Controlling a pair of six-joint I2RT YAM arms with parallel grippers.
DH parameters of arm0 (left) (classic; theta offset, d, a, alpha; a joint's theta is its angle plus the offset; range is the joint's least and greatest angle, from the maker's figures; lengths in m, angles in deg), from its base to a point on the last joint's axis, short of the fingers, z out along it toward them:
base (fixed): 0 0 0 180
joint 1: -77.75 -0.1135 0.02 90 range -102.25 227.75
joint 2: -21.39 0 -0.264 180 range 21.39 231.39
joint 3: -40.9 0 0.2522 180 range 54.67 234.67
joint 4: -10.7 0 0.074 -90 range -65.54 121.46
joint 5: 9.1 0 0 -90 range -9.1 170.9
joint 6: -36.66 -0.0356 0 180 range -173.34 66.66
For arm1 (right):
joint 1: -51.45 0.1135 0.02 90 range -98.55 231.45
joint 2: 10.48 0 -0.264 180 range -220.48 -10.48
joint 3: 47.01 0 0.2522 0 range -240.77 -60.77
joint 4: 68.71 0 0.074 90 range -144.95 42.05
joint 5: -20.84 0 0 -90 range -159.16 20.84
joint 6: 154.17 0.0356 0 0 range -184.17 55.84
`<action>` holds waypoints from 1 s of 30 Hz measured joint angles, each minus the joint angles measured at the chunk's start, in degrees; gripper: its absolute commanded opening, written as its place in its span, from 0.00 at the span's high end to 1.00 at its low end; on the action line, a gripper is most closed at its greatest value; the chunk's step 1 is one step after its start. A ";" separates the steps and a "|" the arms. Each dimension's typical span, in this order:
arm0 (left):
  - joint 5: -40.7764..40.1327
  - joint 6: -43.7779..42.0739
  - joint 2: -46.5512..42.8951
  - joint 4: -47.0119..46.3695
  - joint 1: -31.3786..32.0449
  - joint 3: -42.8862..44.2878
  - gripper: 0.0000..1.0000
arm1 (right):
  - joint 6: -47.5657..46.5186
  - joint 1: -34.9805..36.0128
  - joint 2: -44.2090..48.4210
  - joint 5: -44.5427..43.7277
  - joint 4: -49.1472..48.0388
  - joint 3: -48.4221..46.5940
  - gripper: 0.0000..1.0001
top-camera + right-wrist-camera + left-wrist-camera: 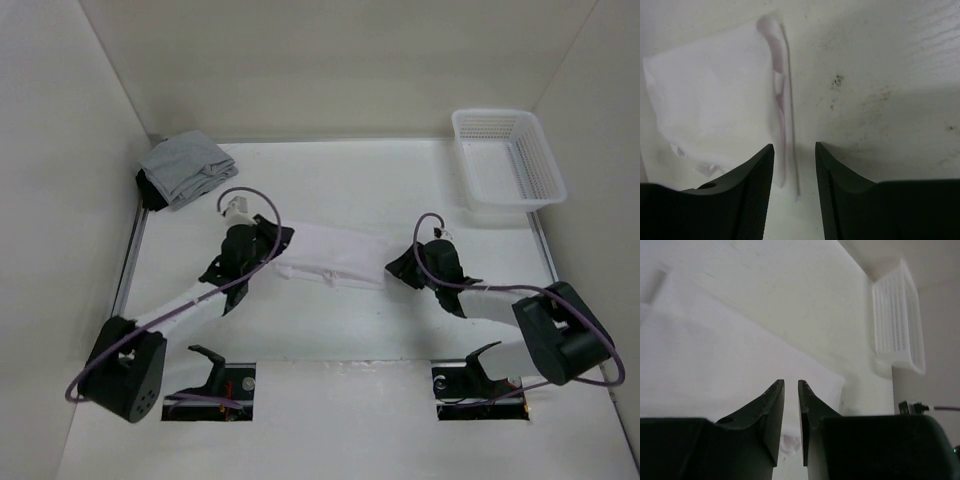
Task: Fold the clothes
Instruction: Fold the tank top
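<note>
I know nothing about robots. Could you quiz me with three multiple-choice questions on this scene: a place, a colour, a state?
1. Where does the white basket stand?
A) far right corner of the table
B) between the arms
C) in a gripper

2. What colour is the cloth bundle in the far left corner?
A) red
B) grey
C) green

3. How do the right gripper's jaws stand?
A) clamped on the basket
B) out of sight
C) apart, holding nothing

1 A: the top view shows it far right.
2 B: it is grey with a dark edge.
3 C: its wrist view shows a clear gap.
</note>
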 measured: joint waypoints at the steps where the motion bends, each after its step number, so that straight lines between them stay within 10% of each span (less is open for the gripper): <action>1: -0.57 -0.37 2.23 -0.33 2.93 1.46 0.84 | 0.35 -0.28 -1.16 0.83 -0.98 -0.42 0.60; 11: -2.25 -0.92 14.97 -2.99 12.44 3.37 0.84 | 6.71 -1.70 -13.73 8.22 -14.82 -2.01 0.94; 17: -2.86 -1.07 11.32 -2.84 11.96 1.29 0.84 | 8.41 -4.33 -9.18 7.23 -15.56 2.21 0.97; 30: -0.35 -1.01 1.70 -1.38 6.75 -0.63 0.83 | -3.82 1.81 20.94 -7.67 16.61 -9.66 0.95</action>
